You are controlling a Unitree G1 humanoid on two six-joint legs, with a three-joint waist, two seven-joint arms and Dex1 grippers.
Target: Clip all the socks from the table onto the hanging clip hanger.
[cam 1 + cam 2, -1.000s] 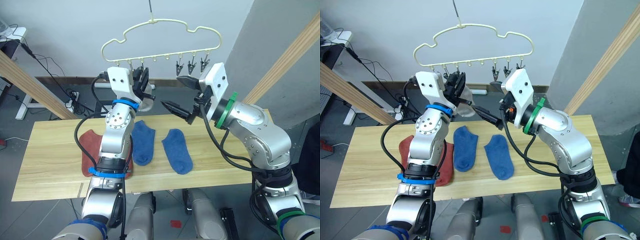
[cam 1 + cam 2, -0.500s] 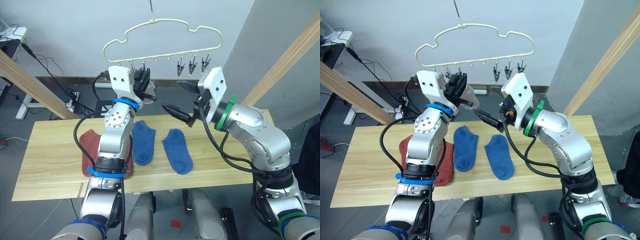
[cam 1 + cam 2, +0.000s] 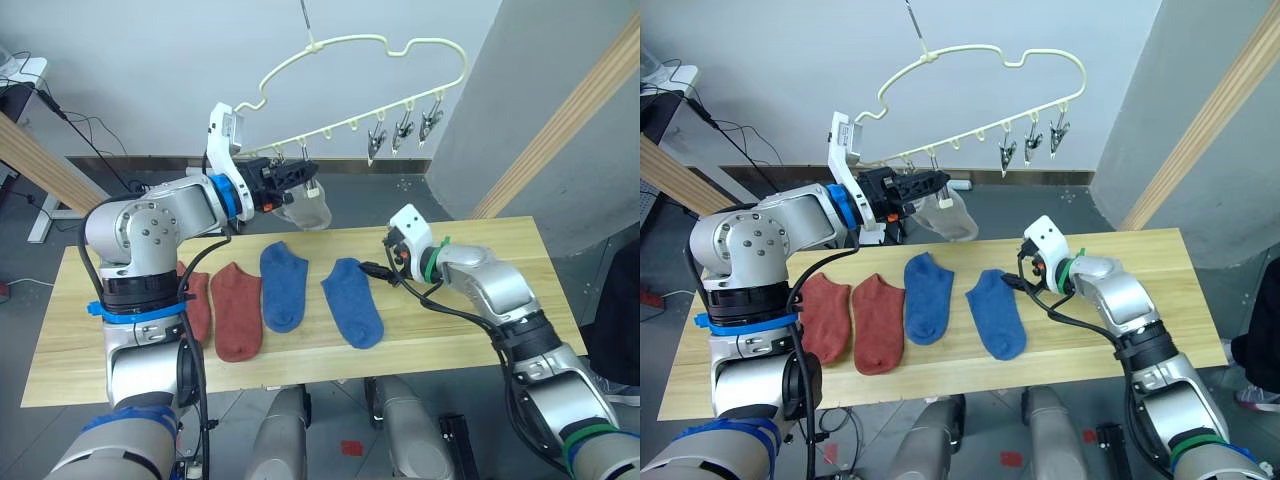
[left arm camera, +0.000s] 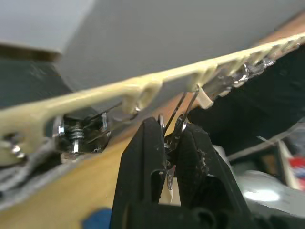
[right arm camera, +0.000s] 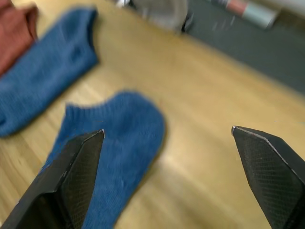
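The pale-yellow clip hanger [image 3: 345, 122] hangs tilted, its left end low. My left gripper [image 3: 298, 173] is shut on one of its metal clips [image 4: 177, 125], and a light grey sock [image 3: 308, 207] dangles just beneath the fingertips. Whether the clip bites the sock I cannot tell. On the table [image 3: 480, 240] lie two rust-red socks [image 3: 238, 310] and two blue socks [image 3: 283, 285]. My right gripper [image 3: 378, 272] hovers open just above the wood beside the cuff of the right blue sock [image 5: 114, 148], holding nothing.
Three free clips [image 3: 402, 125] hang at the hanger's raised right end. Slanted wooden beams stand at the right [image 3: 560, 130] and the left [image 3: 40, 160]. Cables and a power strip lie on the floor behind the table.
The left arm swung out to the left, uncovering both red socks, and pulled the hanger's left end down. The right gripper dropped from near the hanger to the table beside the blue sock.
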